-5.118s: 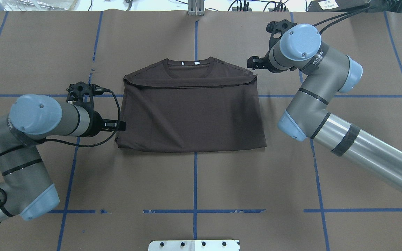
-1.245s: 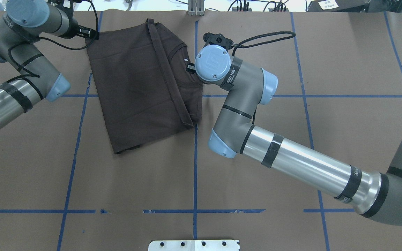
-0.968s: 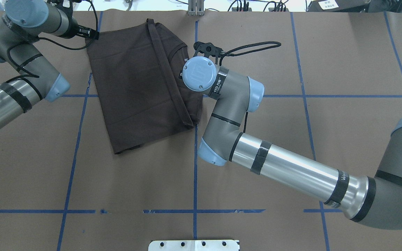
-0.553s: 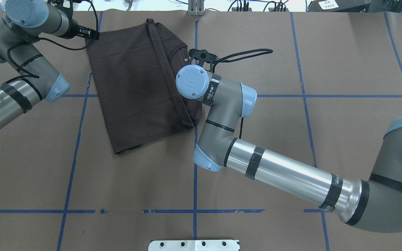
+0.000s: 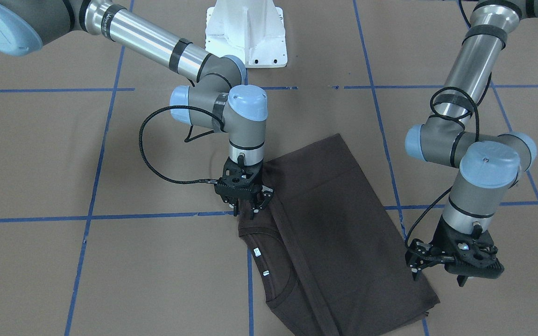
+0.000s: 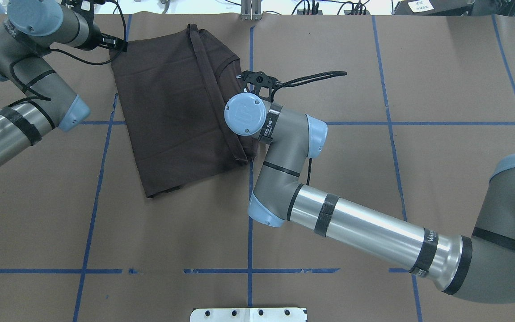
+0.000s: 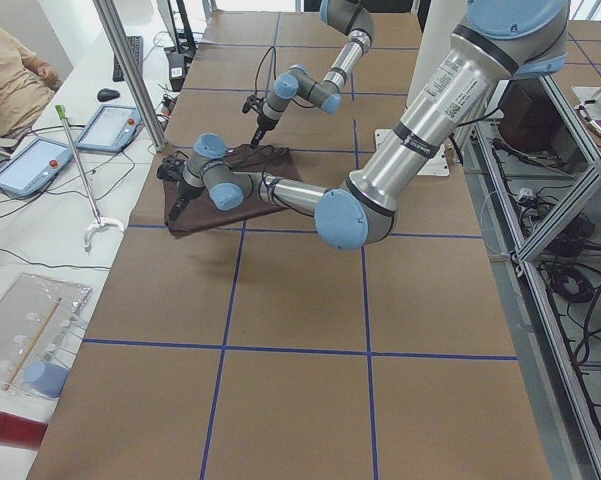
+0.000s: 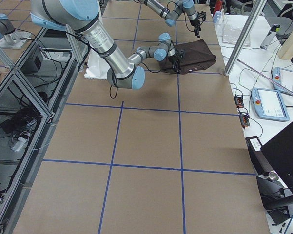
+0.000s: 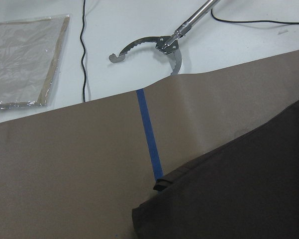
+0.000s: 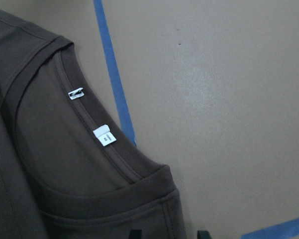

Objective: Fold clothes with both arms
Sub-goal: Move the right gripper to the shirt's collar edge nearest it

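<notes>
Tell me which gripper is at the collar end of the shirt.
The right gripper, beside the T-shirt's ribbed collar, whose white neck tag its wrist camera shows. The left gripper is at a plain corner, away from the collar.

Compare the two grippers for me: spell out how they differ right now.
Place: the right gripper stands at the collar side of the T-shirt; the left gripper sits at the opposite corner. Pose: both grippers are tilted. State: the right gripper is part open; the left gripper is wide open. Both are black and at the T-shirt's edge.
</notes>
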Controlling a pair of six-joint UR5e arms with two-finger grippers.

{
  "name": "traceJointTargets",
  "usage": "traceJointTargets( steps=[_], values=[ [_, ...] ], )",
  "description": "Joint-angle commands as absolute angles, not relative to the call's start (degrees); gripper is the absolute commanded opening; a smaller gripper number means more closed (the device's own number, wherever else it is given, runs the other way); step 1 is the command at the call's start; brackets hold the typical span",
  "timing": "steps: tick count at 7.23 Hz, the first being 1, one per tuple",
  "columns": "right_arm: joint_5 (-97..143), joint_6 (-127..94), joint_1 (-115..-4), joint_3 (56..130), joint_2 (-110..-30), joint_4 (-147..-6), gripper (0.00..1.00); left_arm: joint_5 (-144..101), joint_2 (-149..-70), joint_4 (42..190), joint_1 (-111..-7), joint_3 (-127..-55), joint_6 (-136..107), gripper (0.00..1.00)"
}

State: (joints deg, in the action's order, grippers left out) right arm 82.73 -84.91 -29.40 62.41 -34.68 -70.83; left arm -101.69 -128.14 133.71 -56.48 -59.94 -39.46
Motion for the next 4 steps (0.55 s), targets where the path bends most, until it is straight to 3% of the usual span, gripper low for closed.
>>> traceJointTargets(
  steps=[1,2,3,4],
  values=[
    [82.62,-84.99,-29.09,62.4,-34.72,-70.84,0.48,-101.69,-128.14,133.77,-56.43,-59.94,-39.46,1.0],
    [82.62,-85.34,-29.09,62.4,-34.63,-70.84,0.28,-101.69,-128.14,133.68,-56.43,-59.94,-39.38,1.0],
    [82.62,-85.17,-29.09,62.4,-34.72,-70.84,0.01,-101.69,-128.14,133.77,-56.43,-59.94,-39.46,1.0],
    [82.62,-85.17,-29.0,62.4,-34.72,-70.93,0.0,-101.69,-128.14,133.77,-56.43,-59.94,-39.46,1.0]
  ],
)
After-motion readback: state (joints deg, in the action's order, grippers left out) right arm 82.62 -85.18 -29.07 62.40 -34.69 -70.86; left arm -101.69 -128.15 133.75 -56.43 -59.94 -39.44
